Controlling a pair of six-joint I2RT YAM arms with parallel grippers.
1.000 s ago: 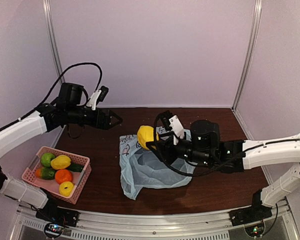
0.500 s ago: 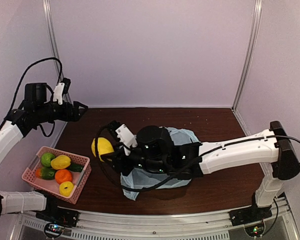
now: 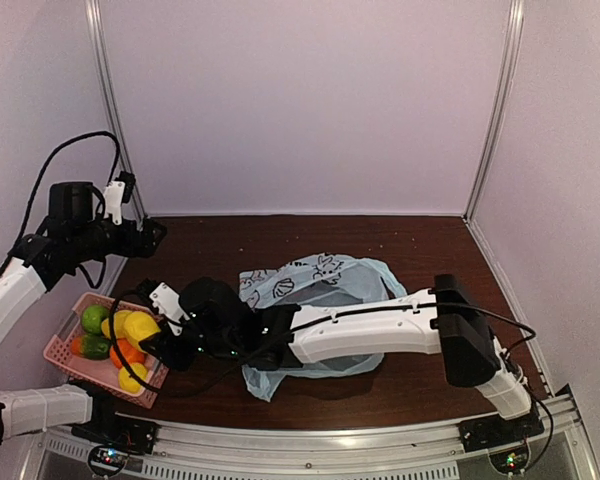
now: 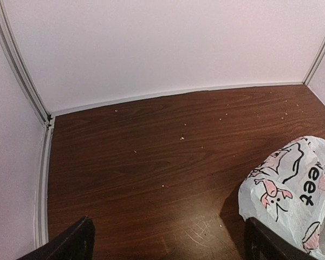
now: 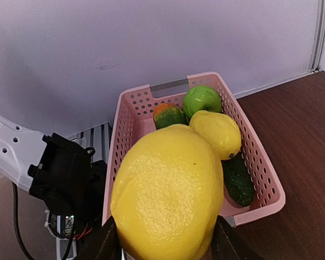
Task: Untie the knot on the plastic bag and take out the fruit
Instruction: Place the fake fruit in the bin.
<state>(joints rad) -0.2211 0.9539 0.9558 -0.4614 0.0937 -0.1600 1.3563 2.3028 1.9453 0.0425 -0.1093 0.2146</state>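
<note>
My right gripper (image 3: 148, 335) is shut on a big yellow oval fruit (image 3: 141, 326) and holds it just above the pink basket (image 3: 62, 328). In the right wrist view the fruit (image 5: 168, 195) fills the space between the fingers (image 5: 105, 246). The pale blue plastic bag (image 3: 315, 295) lies crumpled on the table behind the right arm; its printed edge shows in the left wrist view (image 4: 295, 187). No knot shows on it. My left gripper (image 3: 152, 235) is open and empty, raised at the far left, away from the bag.
The basket (image 5: 262, 168) holds a green round fruit (image 5: 202, 100), an orange-green one (image 5: 169, 115), a yellow one (image 5: 215, 134) and a dark cucumber-like one (image 5: 238, 179). The basket sits at the near left table corner. White walls enclose the dark wooden table (image 4: 168, 151).
My right arm has swung left, carrying the yellow fruit from above the bag to over the basket. My left arm pulled back to the far left, then stayed.
</note>
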